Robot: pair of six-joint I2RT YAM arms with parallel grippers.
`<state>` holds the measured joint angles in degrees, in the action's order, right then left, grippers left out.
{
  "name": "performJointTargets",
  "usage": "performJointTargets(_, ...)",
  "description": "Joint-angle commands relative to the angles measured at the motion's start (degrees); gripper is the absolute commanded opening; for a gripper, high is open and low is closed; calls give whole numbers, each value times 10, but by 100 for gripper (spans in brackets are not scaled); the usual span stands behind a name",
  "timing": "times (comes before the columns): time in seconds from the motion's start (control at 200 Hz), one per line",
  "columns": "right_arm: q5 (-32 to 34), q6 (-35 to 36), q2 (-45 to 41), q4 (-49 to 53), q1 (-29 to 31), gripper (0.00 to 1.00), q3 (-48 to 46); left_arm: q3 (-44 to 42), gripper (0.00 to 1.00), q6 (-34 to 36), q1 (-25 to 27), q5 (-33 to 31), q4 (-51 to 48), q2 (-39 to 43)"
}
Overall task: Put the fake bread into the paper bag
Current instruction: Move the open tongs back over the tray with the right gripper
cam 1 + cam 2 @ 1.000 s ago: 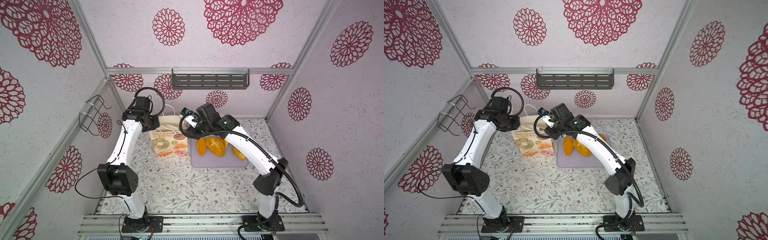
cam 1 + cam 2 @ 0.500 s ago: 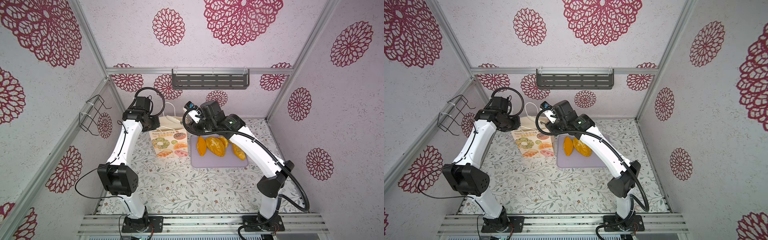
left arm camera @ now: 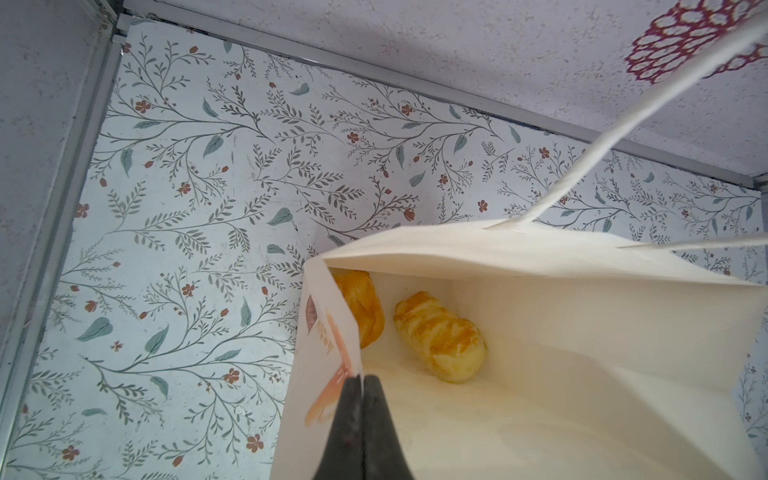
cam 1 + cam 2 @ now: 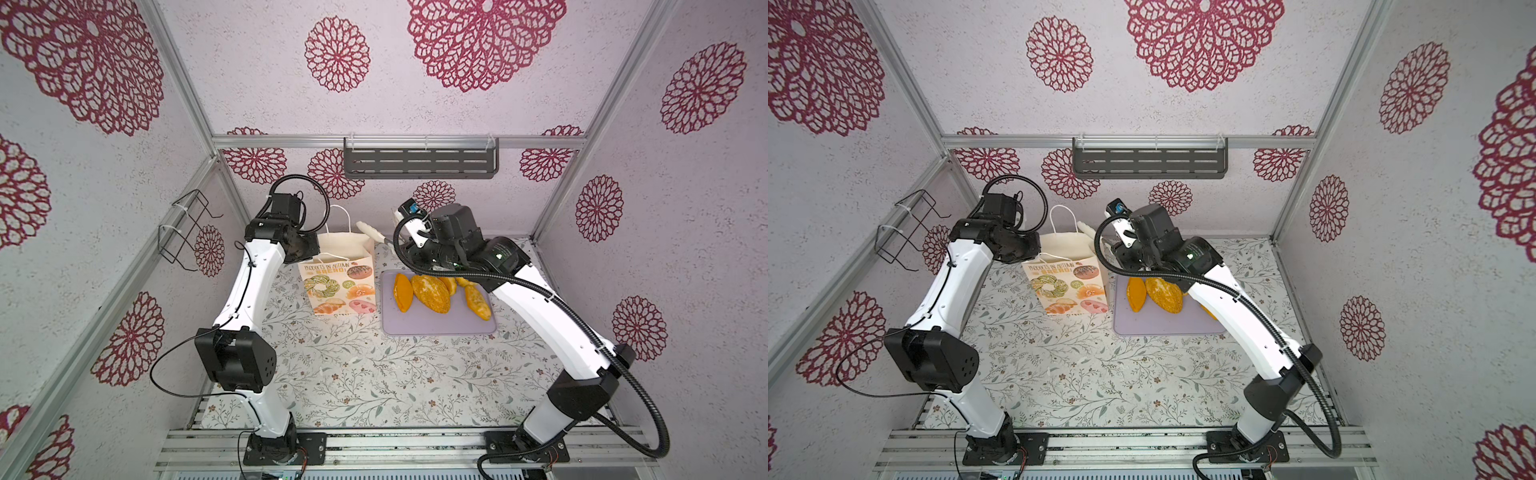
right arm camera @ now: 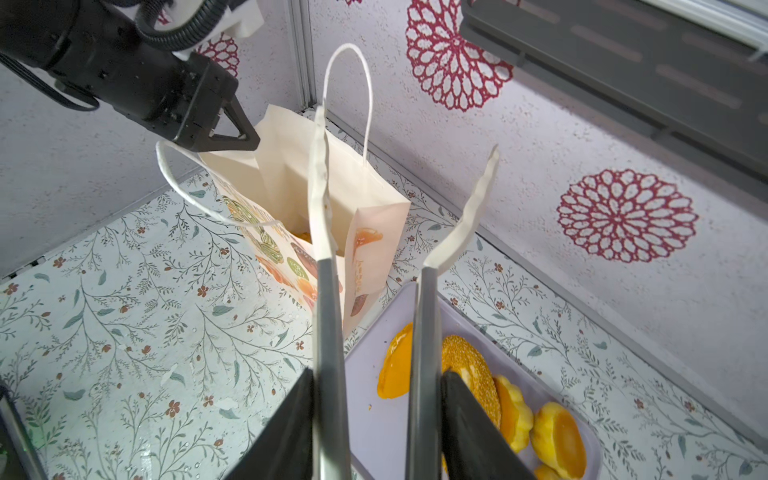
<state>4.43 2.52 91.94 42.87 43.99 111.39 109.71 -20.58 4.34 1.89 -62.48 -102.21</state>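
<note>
The left gripper (image 3: 360, 379) had its dark fingers (image 3: 347, 419) pressed together on the side rim of the paper bag (image 3: 561, 299), pinching the paper with no gap between them. The right gripper (image 5: 376, 376) was clamped narrowly on the grey handles of a pair of tongs (image 5: 328, 299). The tongs' white tips stood apart with nothing between them, near the bag's open top. The bag stood upright and open on the floral tabletop (image 4: 353, 374), just left of the lilac tray (image 4: 436, 326) in both top views. 2 pieces of fake bread (image 3: 440, 338) lay on the bag's bottom, and more golden loaves (image 4: 430, 293) sat on the tray. Pale walls (image 4: 257, 104) printed with red rosettes (image 4: 482, 41) enclosed the space, with a grey slotted shelf (image 4: 419, 163) on the back wall and a black wire rack (image 4: 187, 226) on the left wall
</note>
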Motion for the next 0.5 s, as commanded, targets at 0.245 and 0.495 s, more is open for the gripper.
performJointTargets(0.245, 21, -122, -136, -137, -19, 48, -190, -4, 0, -2, -1, 14, 7, 16)
performJointTargets(0.495, 32, -195, -187, -195, -22, 48, -309, -5, 0, -2, -1, 8, 7, 27)
